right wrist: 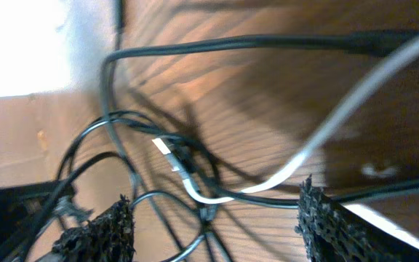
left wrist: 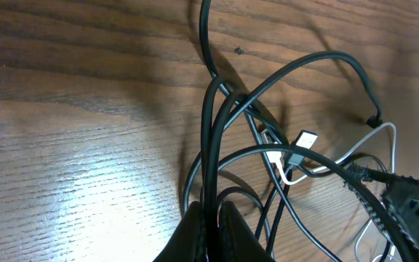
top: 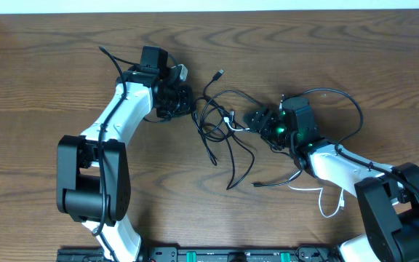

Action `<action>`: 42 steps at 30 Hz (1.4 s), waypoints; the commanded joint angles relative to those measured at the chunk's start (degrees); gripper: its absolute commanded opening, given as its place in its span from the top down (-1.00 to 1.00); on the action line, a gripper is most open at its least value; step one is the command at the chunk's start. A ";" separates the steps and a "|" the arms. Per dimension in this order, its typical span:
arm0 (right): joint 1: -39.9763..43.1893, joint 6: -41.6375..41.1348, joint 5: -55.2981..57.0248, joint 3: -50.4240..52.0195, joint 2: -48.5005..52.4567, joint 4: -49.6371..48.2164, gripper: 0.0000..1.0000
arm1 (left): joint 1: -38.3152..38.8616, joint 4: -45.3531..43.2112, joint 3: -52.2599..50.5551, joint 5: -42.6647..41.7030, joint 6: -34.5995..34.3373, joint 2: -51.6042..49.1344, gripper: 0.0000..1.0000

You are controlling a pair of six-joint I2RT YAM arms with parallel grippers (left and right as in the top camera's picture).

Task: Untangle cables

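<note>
Loose tails: nearest the front edge, off to the right-arm side of the knot [top: 220, 120], slack ends of the cables [top: 233, 156] lie flat on the tabletop [top: 64, 73].
Right gripper [right wrist: 213, 207]: just right of the knot, spread wide. The white cable [right wrist: 340, 122] runs across the gap, and I cannot tell whether either finger touches it.
Knot: between the two arms, black loops crossing over the white cable.
Left gripper [left wrist: 213, 225]: just left of the knot and slightly beyond it, pressed together, apparently pinching the black strands [left wrist: 217, 124] that run from it toward the knot.
Far end: a small plug [top: 220, 73] lies beyond the knot, free.
Deciding relation: the knot sits on the line between both grippers. The right one already straddles the white cable, so it looks better placed to draw that cable away rightward.
</note>
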State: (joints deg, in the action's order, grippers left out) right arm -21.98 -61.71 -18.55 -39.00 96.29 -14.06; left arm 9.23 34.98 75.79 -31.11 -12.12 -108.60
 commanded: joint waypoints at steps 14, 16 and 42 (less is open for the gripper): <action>-1.88 -0.39 12.37 -0.63 0.48 4.72 -0.22 | 0.24 0.28 0.94 0.74 0.74 1.14 0.85; -1.88 -0.39 7.23 -0.63 0.48 4.04 -0.17 | 0.24 0.26 0.94 0.74 0.74 1.14 0.85; -1.70 4.13 18.16 -0.63 0.48 3.87 -0.35 | 0.24 0.31 0.94 0.76 0.74 1.14 0.85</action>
State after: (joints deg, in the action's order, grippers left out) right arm -23.62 -58.52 -5.89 -39.53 96.38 -10.85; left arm 9.23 35.11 75.79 -31.09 -12.12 -108.60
